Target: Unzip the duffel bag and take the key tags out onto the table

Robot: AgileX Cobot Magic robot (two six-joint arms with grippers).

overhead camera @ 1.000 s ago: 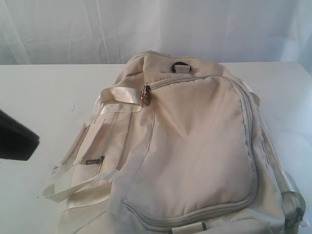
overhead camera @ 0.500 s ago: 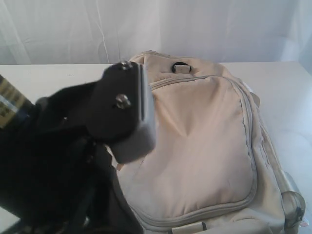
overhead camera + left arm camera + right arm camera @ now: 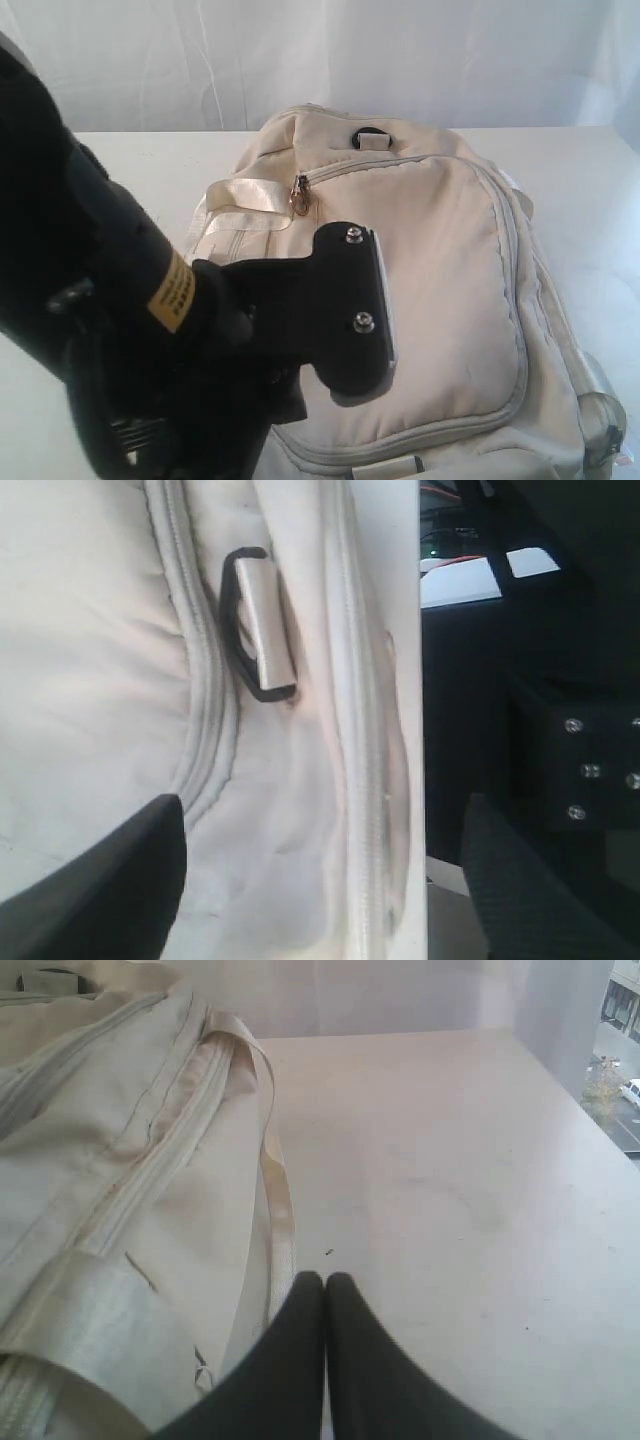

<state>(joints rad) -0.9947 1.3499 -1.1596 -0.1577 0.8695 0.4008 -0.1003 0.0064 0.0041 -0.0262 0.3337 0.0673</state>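
Lying flat on the white table: the cream duffel bag, its grey front zipper closed, with the pull hanging beside a webbing handle. Looming over the bag's near left part, the dark left arm, hiding that side. At the bag's edge, the left gripper, fingers spread wide and empty, near a black D-ring. Low over bare table, the right gripper, fingers pressed together on nothing, just beside a handle strap.

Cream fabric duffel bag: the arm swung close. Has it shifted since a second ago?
No. The cream duffel bag and its black plastic D-ring sit unchanged against the white table edge.
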